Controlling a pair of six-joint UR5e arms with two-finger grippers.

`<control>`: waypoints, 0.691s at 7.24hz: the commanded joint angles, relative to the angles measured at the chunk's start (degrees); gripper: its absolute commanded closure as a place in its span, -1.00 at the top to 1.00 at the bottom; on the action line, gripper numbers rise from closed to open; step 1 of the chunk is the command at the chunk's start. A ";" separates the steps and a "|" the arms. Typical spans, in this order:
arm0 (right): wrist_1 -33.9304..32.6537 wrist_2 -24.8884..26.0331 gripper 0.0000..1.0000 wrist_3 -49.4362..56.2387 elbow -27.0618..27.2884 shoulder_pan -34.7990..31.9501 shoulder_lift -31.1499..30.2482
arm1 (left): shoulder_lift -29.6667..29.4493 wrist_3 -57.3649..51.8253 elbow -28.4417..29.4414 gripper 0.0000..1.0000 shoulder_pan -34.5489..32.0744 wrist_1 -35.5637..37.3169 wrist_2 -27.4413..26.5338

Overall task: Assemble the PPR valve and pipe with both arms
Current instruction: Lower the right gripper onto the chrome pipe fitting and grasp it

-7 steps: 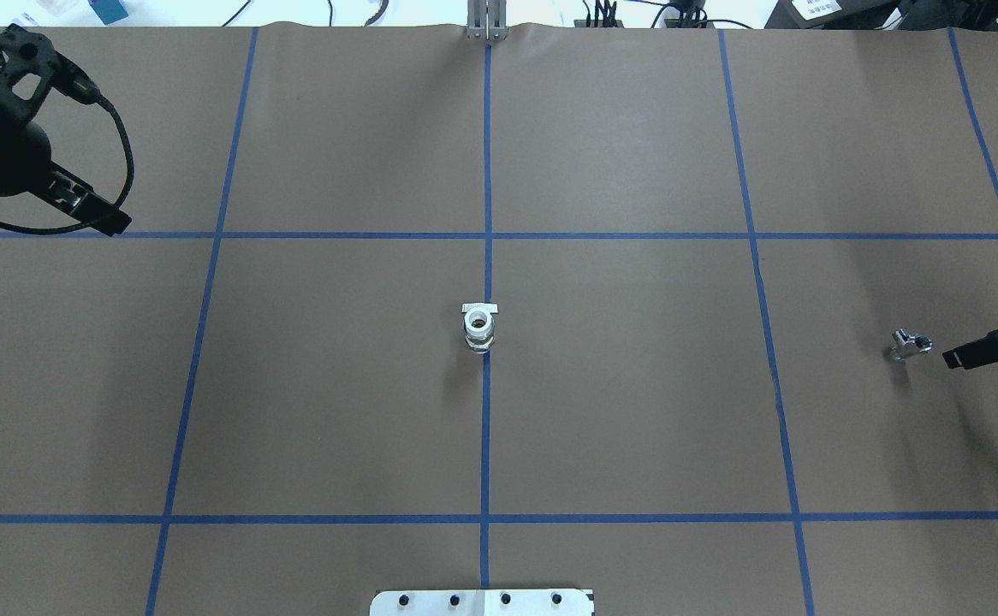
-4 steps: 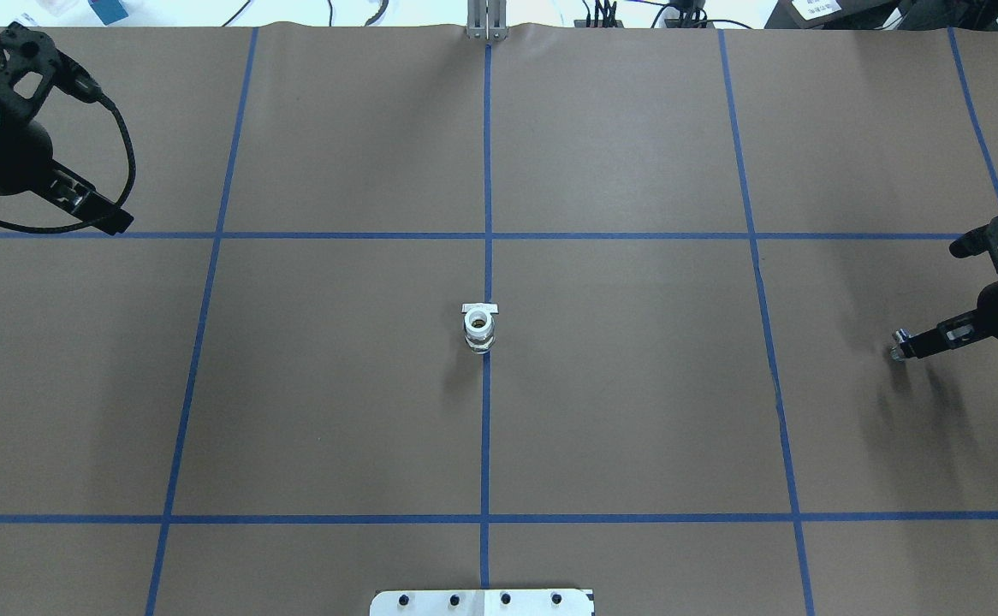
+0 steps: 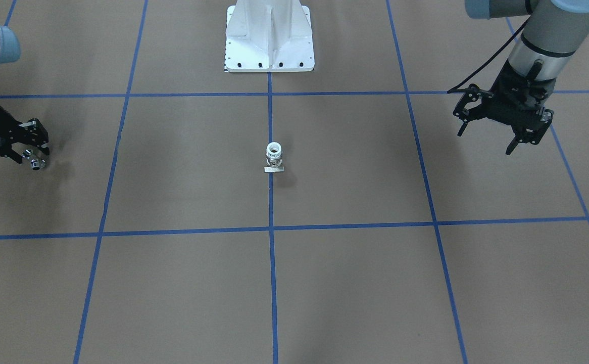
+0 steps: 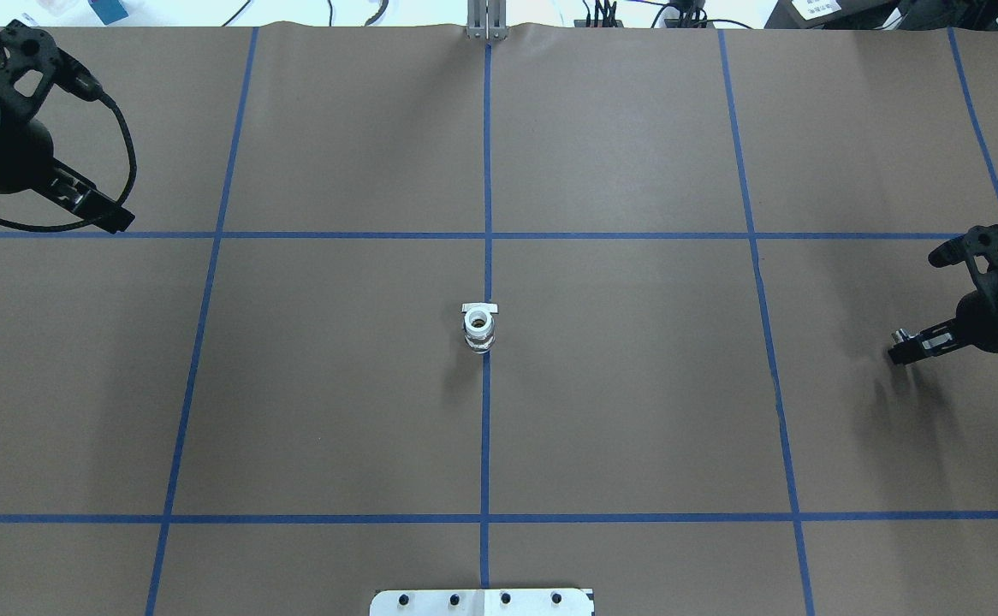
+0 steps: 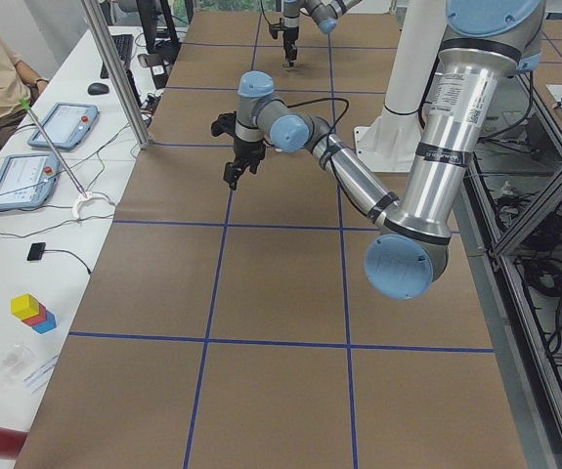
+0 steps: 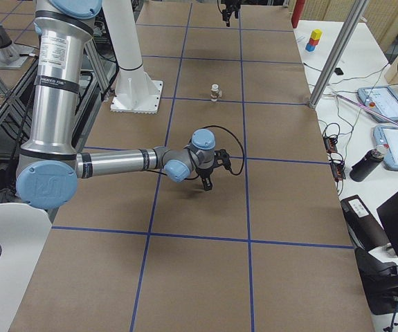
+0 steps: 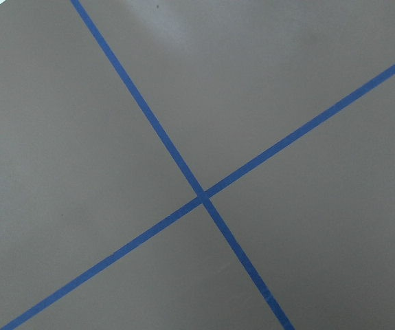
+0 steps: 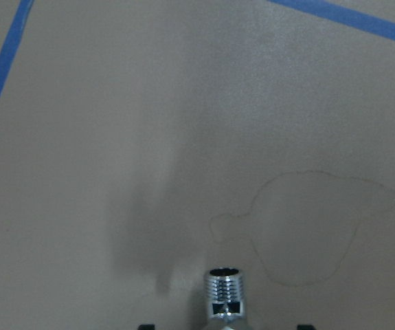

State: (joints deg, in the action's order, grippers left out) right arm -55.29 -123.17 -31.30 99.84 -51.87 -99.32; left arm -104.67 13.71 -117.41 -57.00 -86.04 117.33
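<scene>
In the overhead view, the left gripper [image 4: 110, 221] is hovering at the upper left, jaws spread and holding nothing. The valve [image 4: 479, 328] is standing on the tabletop [image 4: 636, 411] at the centre, well apart from both grippers. At the right edge, the right gripper [image 4: 903, 351] is straddling the pipe [image 4: 897, 337], jaws apart and not pinching it.

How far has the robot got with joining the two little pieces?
Nothing is joined yet. The right arm's black fingers are open on either side of the shiny chrome bent pipe, seemingly about to pinch it. The white-ringed silvery valve stands alone mid-table, and the left arm's black fingers hang open far from it. Still to do: grab both, bring them together, fit them.
</scene>
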 commanded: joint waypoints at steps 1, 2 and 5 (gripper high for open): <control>0.00 0.12 -0.24 0.02 0.27 -0.08 -0.09 | 0.00 0.00 -0.01 1.00 -0.04 0.00 0.00; -0.08 0.12 -0.45 0.10 0.27 -0.08 0.09 | 0.00 0.00 0.07 1.00 -0.04 0.00 0.00; -0.08 -0.05 -1.00 -0.07 0.62 -0.77 1.66 | 0.26 0.08 0.07 1.00 -0.04 0.00 0.00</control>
State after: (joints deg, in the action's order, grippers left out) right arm -55.37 -123.14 -31.24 100.33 -52.16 -98.73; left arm -104.62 13.77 -117.34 -57.04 -86.04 117.33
